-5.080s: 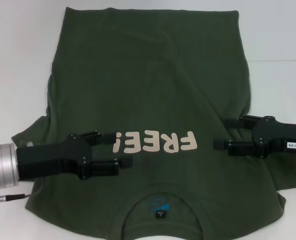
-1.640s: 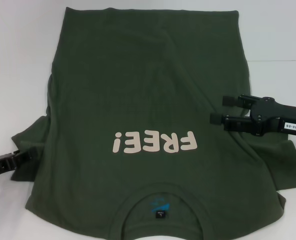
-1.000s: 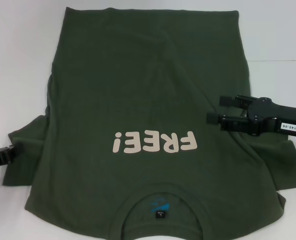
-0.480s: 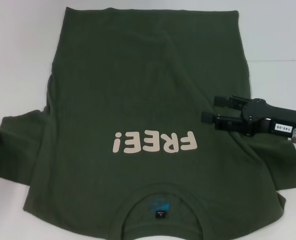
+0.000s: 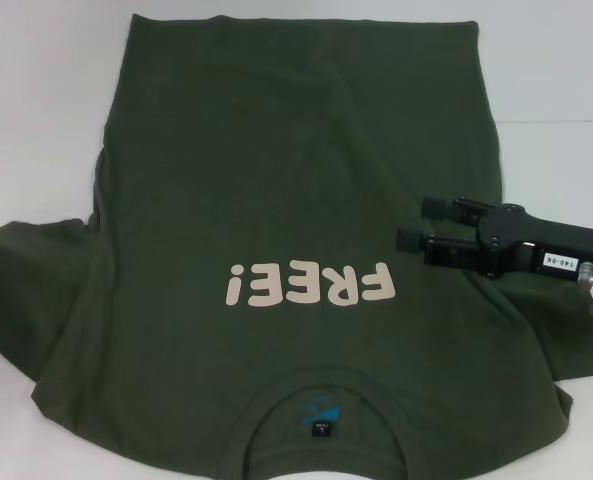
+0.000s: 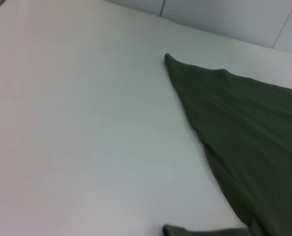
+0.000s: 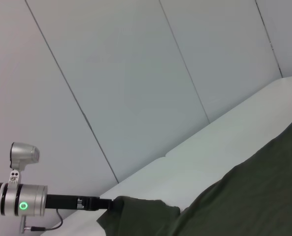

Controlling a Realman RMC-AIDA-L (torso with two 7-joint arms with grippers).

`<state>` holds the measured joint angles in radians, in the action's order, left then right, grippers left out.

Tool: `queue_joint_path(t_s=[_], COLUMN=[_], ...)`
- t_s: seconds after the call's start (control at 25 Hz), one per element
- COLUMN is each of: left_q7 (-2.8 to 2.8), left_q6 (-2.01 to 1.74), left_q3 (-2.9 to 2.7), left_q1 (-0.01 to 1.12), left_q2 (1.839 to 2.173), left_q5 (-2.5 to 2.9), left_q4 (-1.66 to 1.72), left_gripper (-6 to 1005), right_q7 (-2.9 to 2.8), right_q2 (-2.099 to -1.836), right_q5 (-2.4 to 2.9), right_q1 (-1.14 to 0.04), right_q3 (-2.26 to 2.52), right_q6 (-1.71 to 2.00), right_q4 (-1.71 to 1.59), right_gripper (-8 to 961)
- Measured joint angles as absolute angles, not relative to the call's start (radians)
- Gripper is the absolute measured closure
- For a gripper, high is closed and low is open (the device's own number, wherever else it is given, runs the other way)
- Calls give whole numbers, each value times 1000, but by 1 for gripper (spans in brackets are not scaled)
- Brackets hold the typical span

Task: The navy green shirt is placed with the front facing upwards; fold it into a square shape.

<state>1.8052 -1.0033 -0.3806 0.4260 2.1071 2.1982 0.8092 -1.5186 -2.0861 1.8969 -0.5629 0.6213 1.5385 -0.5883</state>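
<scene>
olive-green shirt (image 5: 296,180), cream lettering (image 5: 309,285)

The navy green shirt (image 5: 296,200) is matt, soft cotton-like cloth with smooth cream lettering (image 5: 309,285). Beneath it, the white table (image 5: 36,120) looks smooth. Over the shirt, the right gripper (image 5: 421,222) is matt black plastic.

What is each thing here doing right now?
navy green shirt, lying flat, front up, lettering showing.
left sleeve, spread out sideways, tip held.
left end effector, shut on the sleeve tip.
right end effector, open, over the shirt's right side.
</scene>
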Motion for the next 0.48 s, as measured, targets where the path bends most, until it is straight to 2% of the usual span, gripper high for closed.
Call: queue_joint_path(t_s=[0.48], left_q7=[1796], left_q6=[-980], left_q3=[-385], left_q1=[443], left_q2=[2102], left_q5=[2198], left_q4=[814], left_gripper=[996], right_q7=[-1519], right_q2=[-2086], right_q5=[1898], right_q1=[-562], right_q3=[621], right_q6=[1539], right_q4=[-584], right_gripper=[41])
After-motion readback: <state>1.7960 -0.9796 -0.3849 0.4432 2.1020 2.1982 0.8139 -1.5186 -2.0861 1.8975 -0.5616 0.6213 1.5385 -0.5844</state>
